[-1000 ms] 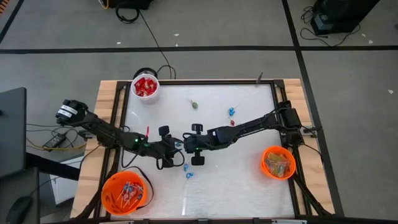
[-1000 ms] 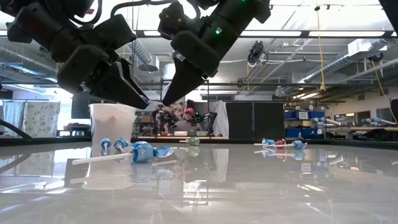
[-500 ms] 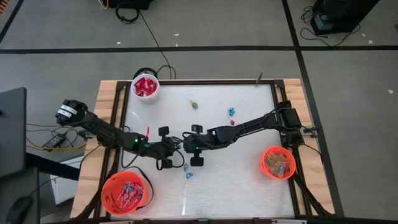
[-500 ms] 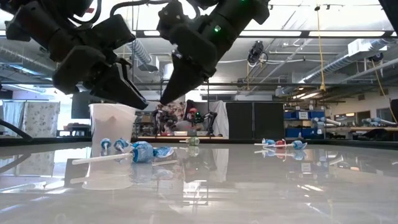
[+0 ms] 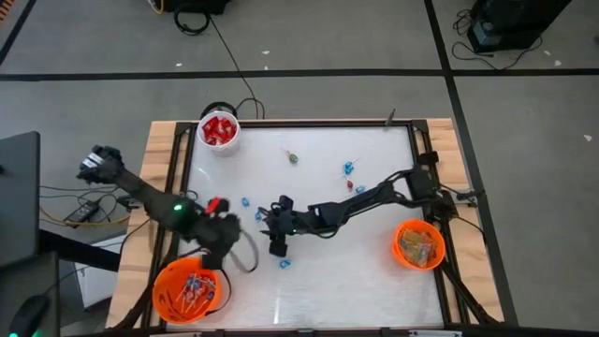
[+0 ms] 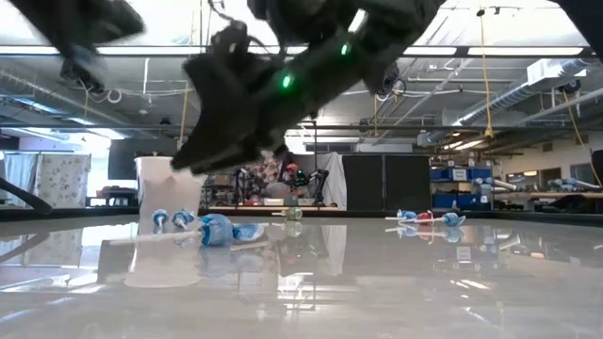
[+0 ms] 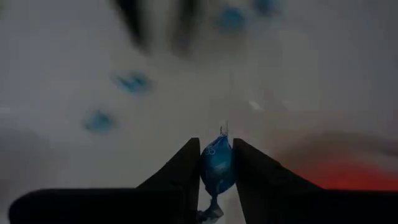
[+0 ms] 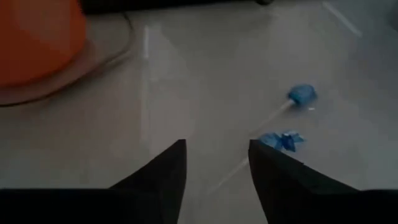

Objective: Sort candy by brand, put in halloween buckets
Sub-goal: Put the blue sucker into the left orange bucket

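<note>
My left gripper [image 7: 216,165] is shut on a blue-wrapped lollipop [image 7: 216,163]. In the high view it [image 5: 227,240] hangs just beyond the far rim of the near-left orange bucket [image 5: 187,290], which holds lollipops. My right gripper [image 8: 216,163] stands open with nothing between its fingers, over the table's middle [image 5: 270,225]. Two blue lollipops [image 8: 301,94] lie on the table ahead of it. More candy lies loose: blue pieces [image 5: 246,201], a red one [image 5: 351,185], a green one [image 5: 293,157]. A white cup [image 5: 218,129] holds red packets. The right orange bucket [image 5: 417,243] holds mixed candy. My left gripper pinches the lollipop's blue-wrapped head [image 7: 216,155] between its two fingers, close to their free ends. The twisted wrapper tail [image 7: 210,213] hangs back between the fingers. The candy is lifted clear of the table.
The wooden frame [image 5: 168,159] edges the glossy white table. A dark cable [image 5: 248,255] loops beside the left gripper. Another blue lollipop [image 5: 283,265] lies near the right gripper. Free room lies across the table's near middle and right of centre.
The two grippers met at the table's middle a second ago. My left gripper has since pulled back toward the near-left orange bucket, carrying the blue lollipop. My right gripper has shifted a little toward the table's left and dropped lower.
</note>
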